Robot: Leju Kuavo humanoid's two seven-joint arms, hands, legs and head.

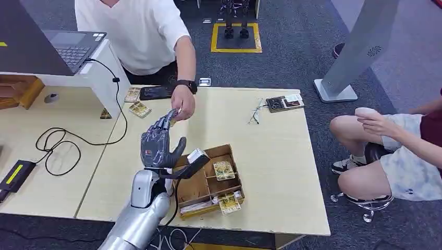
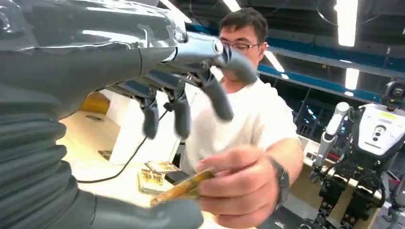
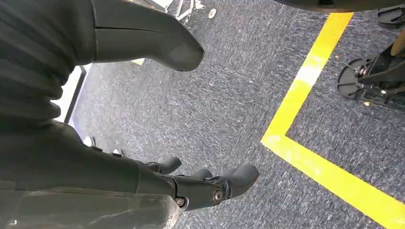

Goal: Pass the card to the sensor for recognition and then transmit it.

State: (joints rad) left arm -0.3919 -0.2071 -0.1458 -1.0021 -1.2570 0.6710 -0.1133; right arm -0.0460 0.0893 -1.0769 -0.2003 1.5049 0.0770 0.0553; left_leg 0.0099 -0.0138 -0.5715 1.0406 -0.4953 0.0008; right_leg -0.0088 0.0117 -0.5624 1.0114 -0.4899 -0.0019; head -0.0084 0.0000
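Tabletop [image 1: 271, 156]: pale wood, two boards butted side by side.
Near edge: open wooden box [image 1: 208, 179] with cards in its compartments.
Far edge: dark phone [image 1: 155, 92], loose cards [image 1: 136, 102], glasses [image 1: 257, 111], small device [image 1: 284, 102].
Left side: white riser [image 1: 101, 78] carrying a laptop [image 1: 73, 47], round cable hole, black cable [image 1: 60, 143], black box [image 1: 16, 174].

Left arm: raised forward from below, silver forearm angled upward.
Left hand [image 1: 158, 143]: lifted, thumb spread apart, holding nothing.
Right hand [image 3: 191, 183]: hanging low, thumb apart, fingers loosely extended, empty.
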